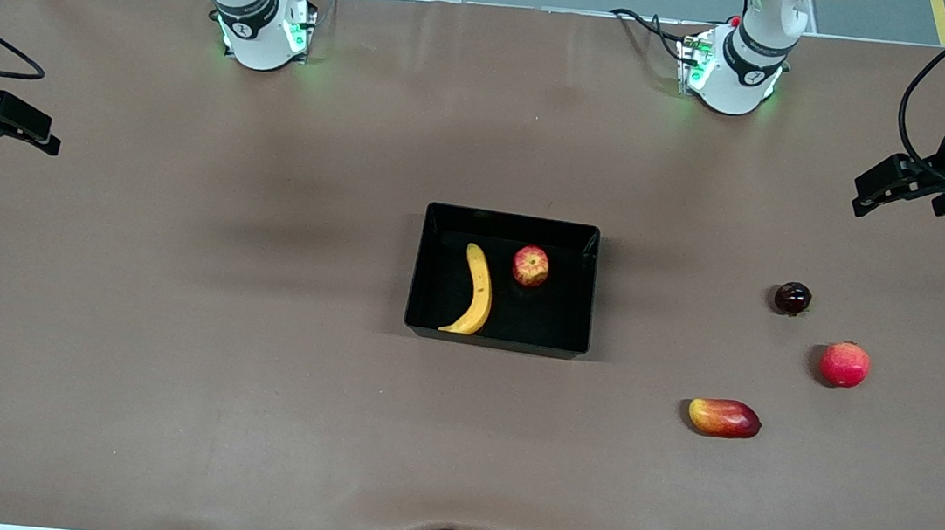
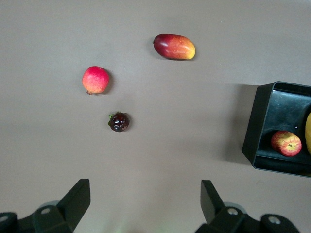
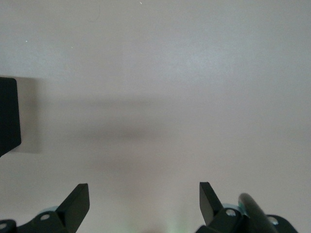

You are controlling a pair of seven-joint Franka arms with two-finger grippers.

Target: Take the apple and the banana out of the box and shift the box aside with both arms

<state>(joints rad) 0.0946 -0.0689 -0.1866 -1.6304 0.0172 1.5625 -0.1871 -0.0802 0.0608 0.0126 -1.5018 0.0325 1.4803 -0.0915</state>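
Observation:
The black box [image 1: 434, 296] stands at the middle of the table. The yellow banana [image 1: 477, 290] and the small red apple [image 1: 530, 266] with yellow patches lie inside it, side by side. The left wrist view shows a corner of the box [image 2: 257, 126] with the apple [image 2: 286, 143] in it. My left gripper [image 1: 871, 194] is open and empty, raised over the left arm's end of the table; it also shows in the left wrist view [image 2: 146, 201]. My right gripper [image 1: 43, 134] is open and empty, raised over the right arm's end, seen too in the right wrist view [image 3: 144, 204].
Three other fruits lie between the box and the left arm's end: a dark round fruit [image 1: 792, 298], a pinkish-red round fruit [image 1: 844, 364] and an oblong red-and-yellow fruit [image 1: 723, 418] nearest the front camera. The table is smooth and brown.

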